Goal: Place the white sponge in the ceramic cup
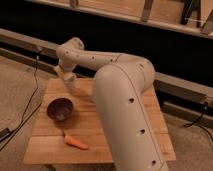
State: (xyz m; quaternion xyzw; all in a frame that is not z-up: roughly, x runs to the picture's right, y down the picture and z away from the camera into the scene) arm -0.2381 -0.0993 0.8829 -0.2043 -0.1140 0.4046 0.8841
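Gripper (70, 83) hangs over far left part of wooden table (45, 145), just beyond purple bowl (60, 109); fingers together, nothing visibly clamped. Big cream arm (125, 110) crosses table centre, hiding much of surface. Carrot (76, 143) lies near front edge, below bowl. White sponge, ceramic cup: location cannot be told.

Cannot make out white sponge or ceramic cup, hidden behind the arm (122, 100) or the closed gripper (69, 83) high over the table's (47, 146) far left corner, just beyond the purple bowl (60, 109).
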